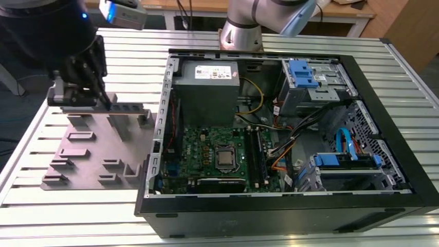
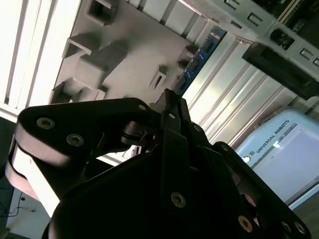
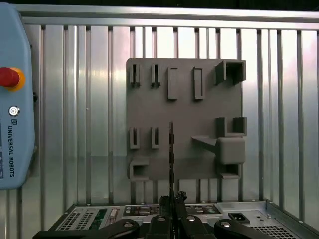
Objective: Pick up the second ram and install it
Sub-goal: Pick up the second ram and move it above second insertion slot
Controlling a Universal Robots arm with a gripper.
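Observation:
In the exterior view my black gripper (image 1: 103, 102) hangs over the far edge of the grey holder tray (image 1: 96, 154), left of the open computer case. It is shut on the second ram (image 1: 129, 108), a long thin stick lying level along that edge. The second wrist view shows the ram (image 2: 199, 57) as a blue board sticking out from the closed fingertips of my gripper (image 2: 169, 97). The first wrist view shows the ram (image 3: 171, 149) edge-on as a thin dark line running from my gripper (image 3: 172, 198) across the tray (image 3: 199, 114). Whether the stick still touches a holder block I cannot tell.
The open computer case (image 1: 360, 69) lies on the slatted metal table (image 1: 41, 216), with the motherboard (image 1: 205, 146) and its memory slots (image 1: 259, 154) facing up. A teach pendant (image 3: 15, 99) lies beside the tray. The arm's base (image 1: 240, 31) stands behind the case.

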